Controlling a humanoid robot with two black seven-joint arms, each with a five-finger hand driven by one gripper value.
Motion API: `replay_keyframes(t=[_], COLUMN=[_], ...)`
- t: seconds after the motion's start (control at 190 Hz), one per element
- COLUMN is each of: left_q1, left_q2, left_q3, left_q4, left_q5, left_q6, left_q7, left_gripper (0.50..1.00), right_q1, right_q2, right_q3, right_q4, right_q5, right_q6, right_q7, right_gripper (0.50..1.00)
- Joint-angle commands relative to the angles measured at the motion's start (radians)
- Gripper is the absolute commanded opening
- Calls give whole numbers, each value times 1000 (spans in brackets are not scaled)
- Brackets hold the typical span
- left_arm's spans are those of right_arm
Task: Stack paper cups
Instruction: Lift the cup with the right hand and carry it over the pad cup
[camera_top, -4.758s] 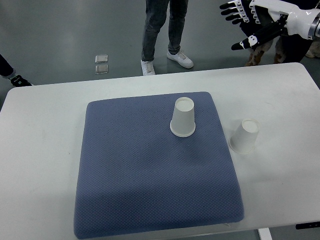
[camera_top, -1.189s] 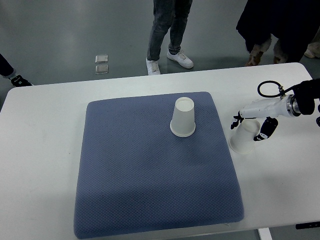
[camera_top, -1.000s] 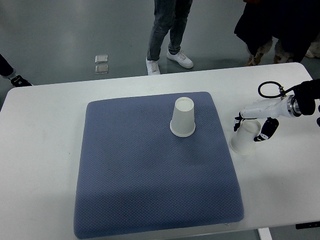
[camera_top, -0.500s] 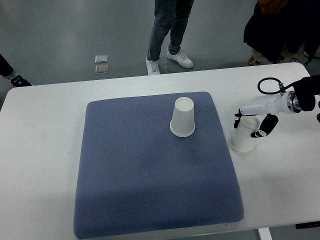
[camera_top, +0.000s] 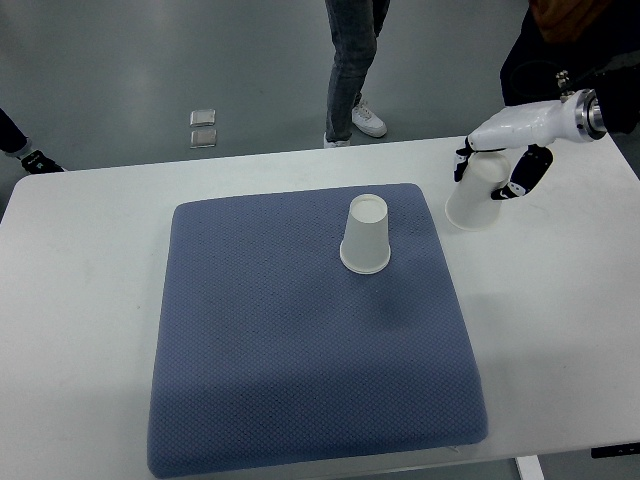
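A white paper cup (camera_top: 474, 196) (mouth downward) is gripped by the right hand (camera_top: 497, 160) above the bench (camera_top: 560, 300). A second inverted cup (camera_top: 366, 235) is seen on the blue mat (camera_top: 300, 340).

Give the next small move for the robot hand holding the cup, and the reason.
Probably carry the held paper cup leftward until it is over the upside-down cup on the blue mat. The right robot hand already grips it, mouth down, off to the right of that cup.
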Motion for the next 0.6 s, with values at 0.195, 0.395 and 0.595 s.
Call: replay_keyframes(t=[0.195, 0.395, 0.595], left_q1=[0, 0, 0], left_q2=[0, 0, 0], left_q3=[0, 0, 0], left_q4=[-1, 1, -1], left_q5=[0, 0, 0], left_q6=[0, 0, 0], left_q7=[0, 0, 0], left_gripper=[1000, 1000, 1000], right_q1=[100, 151, 192], right_q2=[33, 57, 84], right_q3=[3, 4, 6], right_q4=[17, 41, 60], right_q5=[5, 23, 63], right_q6=[49, 77, 122], right_q7=[1, 12, 22], right_gripper=[633, 633, 633])
